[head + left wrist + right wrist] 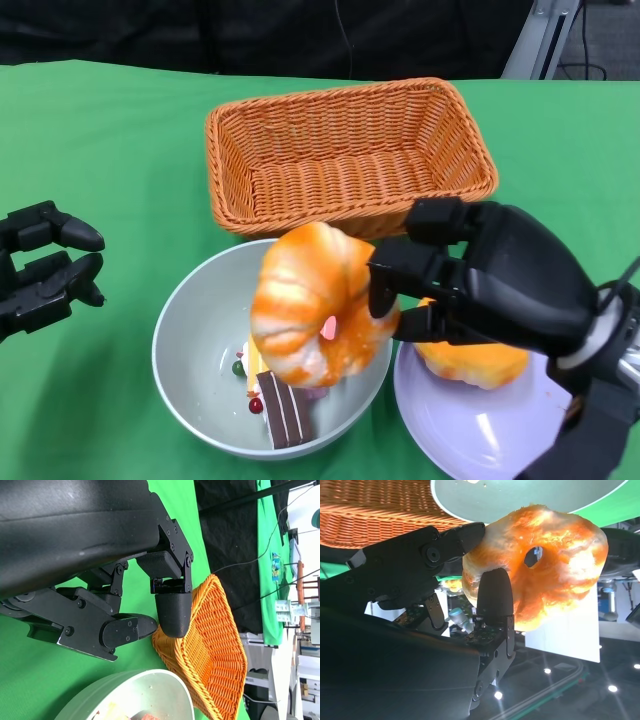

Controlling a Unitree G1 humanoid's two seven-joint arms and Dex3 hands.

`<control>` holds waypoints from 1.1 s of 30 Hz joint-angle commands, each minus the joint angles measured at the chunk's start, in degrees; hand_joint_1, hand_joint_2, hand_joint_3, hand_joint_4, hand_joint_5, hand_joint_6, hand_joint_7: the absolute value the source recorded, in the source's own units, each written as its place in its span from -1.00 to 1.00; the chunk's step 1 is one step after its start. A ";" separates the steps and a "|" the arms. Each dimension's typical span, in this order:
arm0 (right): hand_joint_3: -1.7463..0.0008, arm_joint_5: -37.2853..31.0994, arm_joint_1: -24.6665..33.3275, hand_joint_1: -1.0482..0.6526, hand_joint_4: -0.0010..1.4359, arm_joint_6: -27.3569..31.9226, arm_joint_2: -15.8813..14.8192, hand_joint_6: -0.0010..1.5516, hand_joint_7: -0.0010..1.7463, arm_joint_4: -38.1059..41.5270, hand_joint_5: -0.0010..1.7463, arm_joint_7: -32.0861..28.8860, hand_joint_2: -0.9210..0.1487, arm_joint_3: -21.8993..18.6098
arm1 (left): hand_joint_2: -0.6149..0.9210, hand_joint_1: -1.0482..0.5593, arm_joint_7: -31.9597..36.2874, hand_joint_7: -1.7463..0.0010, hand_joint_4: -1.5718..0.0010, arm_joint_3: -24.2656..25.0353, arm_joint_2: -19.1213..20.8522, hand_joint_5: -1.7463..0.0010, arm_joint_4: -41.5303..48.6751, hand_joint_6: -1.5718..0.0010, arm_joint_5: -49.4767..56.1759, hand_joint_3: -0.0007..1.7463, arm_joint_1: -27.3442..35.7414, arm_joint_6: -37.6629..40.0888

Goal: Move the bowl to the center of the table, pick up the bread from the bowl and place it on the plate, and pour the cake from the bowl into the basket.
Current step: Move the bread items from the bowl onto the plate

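Observation:
My right hand grips an orange-and-white ring-shaped bread and holds it in the air above the grey bowl. The right wrist view shows the bread pinched between my fingers. A chocolate cake slice with small berries lies in the bowl. A lilac plate sits at the right of the bowl, with another orange bread on it. The wicker basket stands behind the bowl. My left hand hovers at the left, holding nothing, fingers nearly closed.
The green cloth covers the table. The basket and the bowl rim show past my left fingers in the left wrist view. Dark background lies beyond the table's far edge.

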 commanded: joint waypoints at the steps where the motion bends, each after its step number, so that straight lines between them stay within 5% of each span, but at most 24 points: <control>1: 0.97 0.98 2.00 0.06 0.05 -0.40 -1.20 -0.27 0.97 -1.51 1.00 -0.09 -0.88 -1.79 | 0.85 0.21 -0.61 -0.39 0.08 0.67 1.59 -0.72 1.02 0.05 -0.28 -0.33 -0.68 -0.36; 12: 0.95 2.39 6.20 0.02 0.05 0.20 -2.48 -0.23 0.88 -4.79 1.00 2.08 -0.95 -5.05 | 0.85 0.21 0.21 -0.38 0.08 0.47 1.82 -0.71 0.85 0.04 0.13 -0.32 -0.56 -0.11; 17: 0.95 4.92 11.77 0.04 0.04 0.12 -5.66 -0.28 0.98 -7.93 0.99 4.01 -0.96 -8.93 | 0.86 0.20 -0.36 -0.35 0.06 0.55 2.22 -0.69 2.05 0.03 0.06 -0.34 -0.99 -0.70; 33: 0.97 4.65 16.37 0.08 0.17 -1.68 -6.26 -0.04 0.56 -8.84 0.78 3.53 -0.97 -13.31 | 0.85 0.20 -0.68 -0.35 0.06 0.67 2.42 -0.69 3.30 0.04 -0.14 -0.36 -1.38 -1.29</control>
